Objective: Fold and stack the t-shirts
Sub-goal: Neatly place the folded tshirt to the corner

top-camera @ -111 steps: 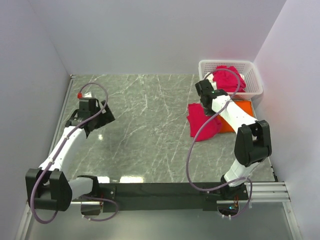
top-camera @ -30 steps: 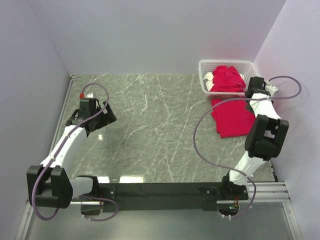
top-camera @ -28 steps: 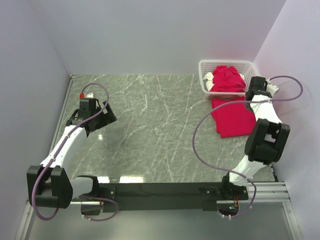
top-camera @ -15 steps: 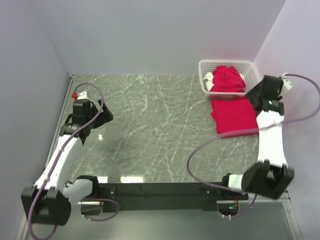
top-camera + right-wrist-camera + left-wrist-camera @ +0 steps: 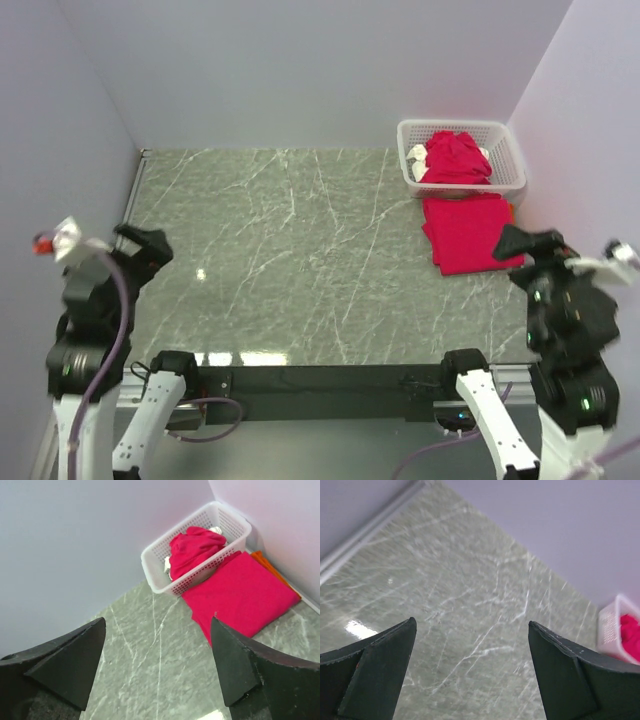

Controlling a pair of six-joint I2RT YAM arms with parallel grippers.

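Both my left tool (image 5: 471,622) and right tool (image 5: 157,620) hang spread and empty above the desk (image 5: 290,250), one folded crimson t-shirt (image 5: 465,232) lying just beside the basket (image 5: 512,160).

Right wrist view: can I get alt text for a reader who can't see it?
A folded crimson t-shirt lies flat on the marbled table beside a white lattice basket holding crumpled crimson t-shirts; the edge of an orange t-shirt shows from under it. The right end effector, open and empty, frames the bottom of the view.

Fingers (image 5: 367,672) spread wide above marble table (image 5: 470,595).
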